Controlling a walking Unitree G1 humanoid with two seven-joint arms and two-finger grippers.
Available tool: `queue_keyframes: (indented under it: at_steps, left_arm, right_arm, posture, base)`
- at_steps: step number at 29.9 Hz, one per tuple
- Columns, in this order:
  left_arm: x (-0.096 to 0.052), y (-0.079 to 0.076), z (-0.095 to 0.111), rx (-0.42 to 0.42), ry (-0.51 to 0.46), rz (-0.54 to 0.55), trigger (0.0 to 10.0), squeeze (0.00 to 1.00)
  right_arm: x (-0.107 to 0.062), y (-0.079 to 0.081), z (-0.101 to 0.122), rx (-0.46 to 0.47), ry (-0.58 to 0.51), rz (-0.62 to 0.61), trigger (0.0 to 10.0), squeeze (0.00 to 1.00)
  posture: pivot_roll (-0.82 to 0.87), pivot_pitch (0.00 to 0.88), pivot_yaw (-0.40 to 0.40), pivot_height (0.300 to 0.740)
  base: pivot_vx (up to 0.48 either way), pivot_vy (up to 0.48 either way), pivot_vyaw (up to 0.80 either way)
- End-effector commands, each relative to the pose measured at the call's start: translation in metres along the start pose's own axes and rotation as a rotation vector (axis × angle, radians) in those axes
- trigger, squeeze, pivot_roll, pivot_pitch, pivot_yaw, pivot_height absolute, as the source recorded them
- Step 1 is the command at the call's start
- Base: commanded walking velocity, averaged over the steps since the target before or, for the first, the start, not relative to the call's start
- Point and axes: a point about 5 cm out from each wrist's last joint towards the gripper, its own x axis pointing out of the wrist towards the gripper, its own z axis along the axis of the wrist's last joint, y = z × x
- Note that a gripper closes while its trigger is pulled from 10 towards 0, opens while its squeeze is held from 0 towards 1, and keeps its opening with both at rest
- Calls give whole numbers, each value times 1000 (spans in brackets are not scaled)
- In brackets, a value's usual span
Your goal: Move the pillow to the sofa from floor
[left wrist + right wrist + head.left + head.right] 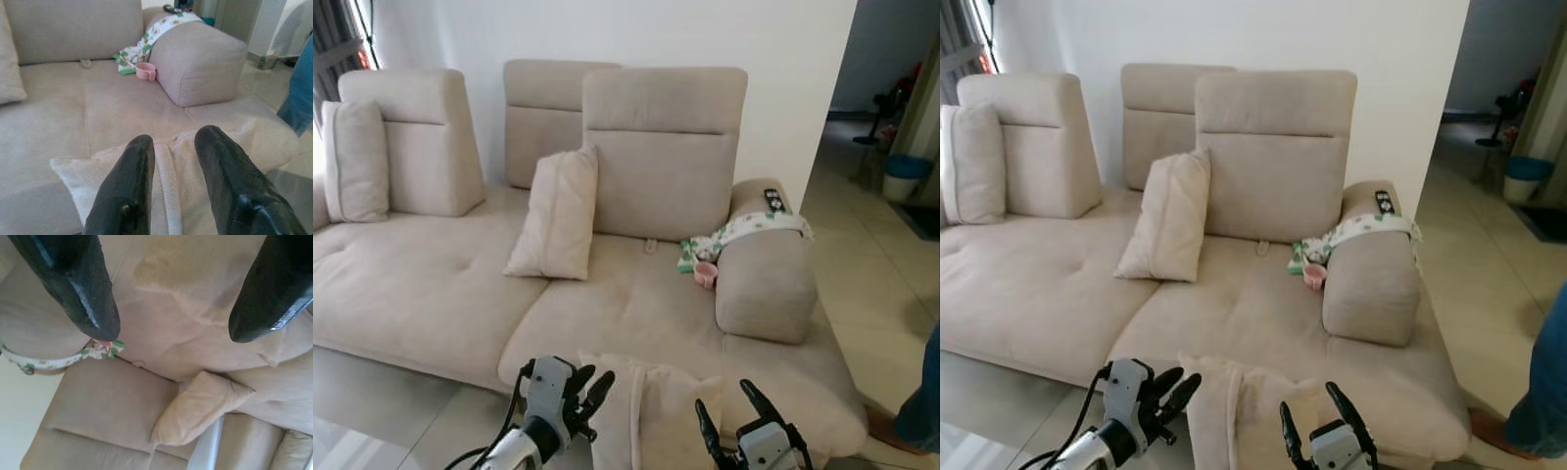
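A beige pillow (651,406) stands against the front edge of the beige sofa (607,304), its top resting on the seat. It sits between my two grippers. My left gripper (592,382) is at the pillow's left edge, fingers open; in the left wrist view the pillow (80,174) lies just under and beyond the fingertips. My right gripper (722,401) is at the pillow's right side, its fingers spread wide and open, pointing up toward the sofa back.
A beige cushion (558,215) leans upright mid-sofa and another (354,162) stands at far left. A pink cup (706,274), patterned cloth (744,230) and remote (774,202) are by the right armrest. A person's leg (920,401) stands at right.
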Motion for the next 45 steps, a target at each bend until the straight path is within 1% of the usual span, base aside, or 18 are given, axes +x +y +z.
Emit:
queue_keyframes:
  at_steps: [1,5,7,8,10,17,18,20,21,24,25,26,27,30,31,38,42,45]
  left_arm:
    - [1,1,-1,25,6,8,10000,0]
    - [2,2,2,62,-1,24,10000,0]
    - [4,5,4,126,4,63,10000,0]
    - [4,5,4,126,4,63,10000,0]
    - [5,6,6,171,7,74,10000,0]
    - [6,5,9,205,0,49,10000,0]
    - [6,5,9,207,-1,47,10000,0]
    - [6,5,9,208,-2,47,10000,0]
    - [5,5,9,209,-2,47,10000,0]
    - [4,3,8,214,-2,45,10000,0]
    - [4,2,8,217,-2,43,10000,0]
    - [4,2,8,217,-2,43,10000,0]
    - [5,0,7,225,-3,39,10000,0]
    - [6,-3,7,240,-4,34,10000,0]
    - [7,-4,8,253,-2,31,10000,0]
    - [7,-4,8,282,12,41,10000,0]
    - [5,-1,7,292,26,60,10000,0]
    - [5,0,7,293,27,63,10000,0]
  right_arm:
    - [-1,2,-1,13,7,17,10000,0]
    - [0,2,-4,23,26,56,10000,0]
    - [4,0,-9,16,64,179,10000,0]
    - [4,0,-9,16,64,179,10000,0]
    - [7,-7,-12,-23,93,282,10000,0]
    - [8,-30,-14,-172,132,413,10000,0]
    - [7,-35,-14,-184,142,417,10000,447]
    - [7,-39,-14,-189,148,418,10000,447]
    - [7,-45,-13,-208,150,411,10000,973]
    - [8,-59,-13,-284,161,383,10000,925]
    - [10,-65,-13,-321,166,371,10000,745]
    - [10,-65,-13,-321,166,371,10000,745]
    - [12,-68,-14,-351,172,373,10000,0]
    - [17,-70,-15,-382,173,398,10000,0]
    - [25,-67,-14,-397,159,437,10000,0]
    - [44,-64,-12,-436,138,509,10000,0]
    - [57,-64,-17,-386,172,529,10000,0]
    - [57,-64,-18,-375,182,531,10000,0]
  posture:
    - [31,0,74,531]
    - [31,0,75,531]
    - [29,0,79,531]
    - [29,0,79,531]
    - [29,0,80,531]
    - [33,0,78,531]
    - [33,0,78,531]
    - [35,0,77,531]
    - [35,0,77,531]
    - [31,0,74,531]
    - [31,0,74,531]
    - [31,0,74,531]
    - [30,7,75,531]
    - [29,8,75,531]
    - [33,16,78,531]
    - [42,20,79,531]
    - [67,18,72,531]
    - [73,16,71,531]
  base:
    - [0,0,0]
    - [0,0,0]
    - [0,0,0]
    - [0,0,0]
    - [0,0,0]
    - [0,0,0]
    - [0,0,0]
    - [0,0,0]
    - [0,0,0]
    - [0,0,0]
    - [0,0,0]
    - [0,0,0]
    - [0,0,0]
    - [0,0,0]
    - [0,0,0]
    - [0,0,0]
    - [0,0,0]
    - [0,0,0]
